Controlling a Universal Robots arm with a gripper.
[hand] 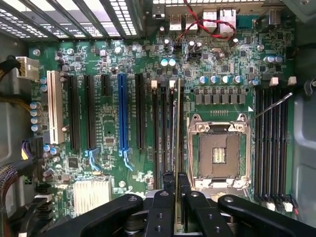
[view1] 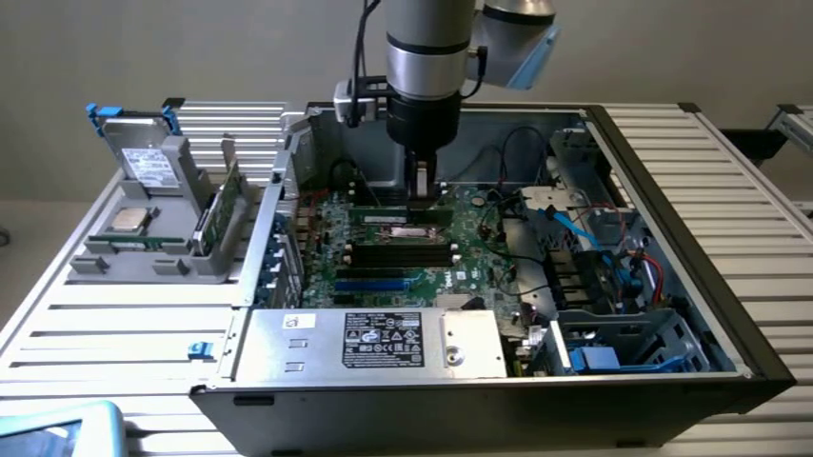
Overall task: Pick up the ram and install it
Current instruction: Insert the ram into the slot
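We see an open case on a slatted table. Its motherboard carries a CPU socket, a blue slot and a white slot. A labelled power supply lies along the near wall. A grey rack stands just outside, on the exterior view's left.

My arm is a round tube of brushed silver-grey metal, ringed by a black band, and it ends in a black wrist section. The joint housing beside it is pale grey with a bluish cap. A thin black cable runs along the tube towards a small grey box fixed at the wrist's side (boxy, paler than the wrist itself). My hand is matte black: two slim fingers flanked by broad curved links, with round pivot screws set into them.
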